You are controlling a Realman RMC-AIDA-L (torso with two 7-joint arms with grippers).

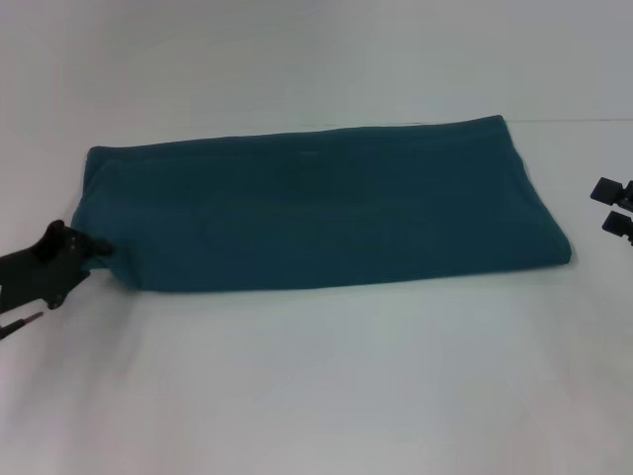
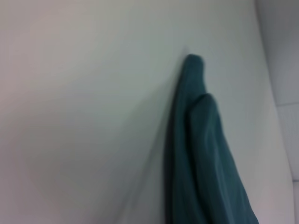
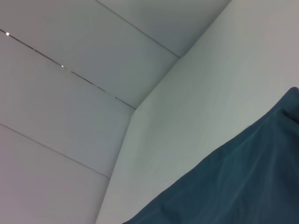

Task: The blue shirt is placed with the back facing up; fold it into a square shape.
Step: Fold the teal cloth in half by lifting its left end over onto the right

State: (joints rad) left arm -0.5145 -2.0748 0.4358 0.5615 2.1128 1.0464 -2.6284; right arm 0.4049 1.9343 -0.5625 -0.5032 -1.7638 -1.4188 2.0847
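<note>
Folding in progress | blue shirt (image 1: 316, 203) lies as long band across bench (image 1: 316, 396) | left pincer (image 1: 91, 249) clamped on its left end; pull shirt left along bench | right pincer (image 1: 615, 206) apart, idle beside right end

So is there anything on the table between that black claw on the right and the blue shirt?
No. In the head view, only bare white table separates the right gripper from the blue shirt; they don't touch.

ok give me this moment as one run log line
blue shirt: long folded strip on table | left gripper: at its left end | right gripper: off its right end, apart
</note>
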